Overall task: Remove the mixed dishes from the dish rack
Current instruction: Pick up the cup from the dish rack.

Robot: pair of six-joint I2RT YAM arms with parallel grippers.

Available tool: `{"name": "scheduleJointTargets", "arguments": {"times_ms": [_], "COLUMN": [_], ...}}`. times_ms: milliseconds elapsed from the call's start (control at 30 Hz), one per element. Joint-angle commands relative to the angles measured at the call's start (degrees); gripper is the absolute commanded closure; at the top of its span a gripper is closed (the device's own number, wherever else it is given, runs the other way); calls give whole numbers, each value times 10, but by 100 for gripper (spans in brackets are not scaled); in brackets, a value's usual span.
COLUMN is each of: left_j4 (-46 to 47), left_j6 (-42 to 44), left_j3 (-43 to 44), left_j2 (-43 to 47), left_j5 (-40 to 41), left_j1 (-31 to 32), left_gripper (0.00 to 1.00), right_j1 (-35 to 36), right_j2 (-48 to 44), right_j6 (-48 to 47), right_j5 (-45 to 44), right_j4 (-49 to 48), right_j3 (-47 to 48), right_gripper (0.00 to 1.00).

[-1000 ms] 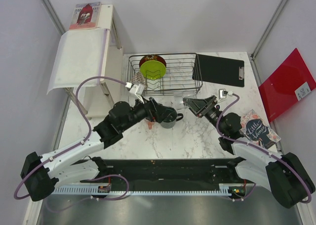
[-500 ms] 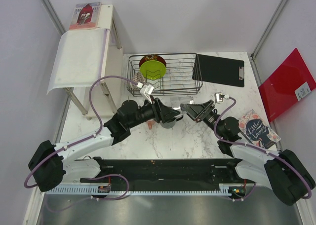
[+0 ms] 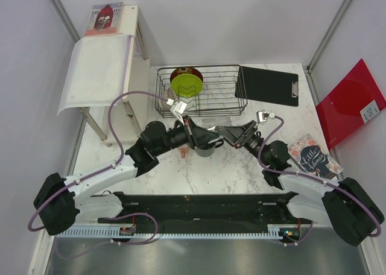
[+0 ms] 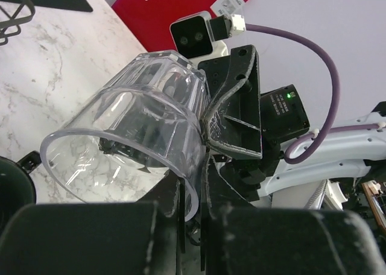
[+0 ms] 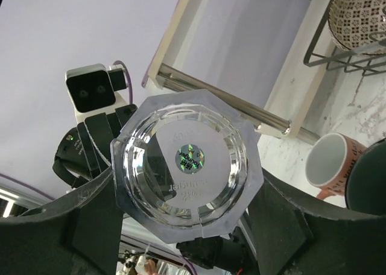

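The left arm [image 3: 96,180] and right arm [image 3: 307,187] share one build: white shell links in the lower part of the top view, black joint housings, and bulbous black elbow joints at the bottom corners. A purple cable [image 4: 333,88] runs from each wrist. Each wrist carries a small white camera [image 4: 194,38] with two dark lenses and a white plug. The right gripper [image 3: 224,130] has black angular fingers [image 4: 232,106] with scuffed grey edges. Right of centre in the left wrist view, a black block bears white print and a green light [image 4: 294,94].
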State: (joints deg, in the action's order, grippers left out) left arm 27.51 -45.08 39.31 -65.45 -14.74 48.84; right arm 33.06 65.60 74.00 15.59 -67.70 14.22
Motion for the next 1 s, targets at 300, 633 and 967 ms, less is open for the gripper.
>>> {"name": "scheduleJointTargets", "arguments": {"times_ms": [300, 633, 967], "left_j4": [-299, -521, -728], "left_j6": [123, 228, 356], "left_j3": [149, 336, 675], "left_j2": [-37, -170, -436], "left_j5": [66, 160, 248], "left_j1": [4, 27, 133], "left_gripper": [98, 98, 98], "right_j1": [9, 10, 9], "right_j2": [-180, -254, -305], "right_j6": [-335, -345, -361], "right_j5": [-319, -499, -529], "right_j4": [694, 811, 840], "right_j3": [242, 263, 259], "right_gripper": [2, 2, 2]}}
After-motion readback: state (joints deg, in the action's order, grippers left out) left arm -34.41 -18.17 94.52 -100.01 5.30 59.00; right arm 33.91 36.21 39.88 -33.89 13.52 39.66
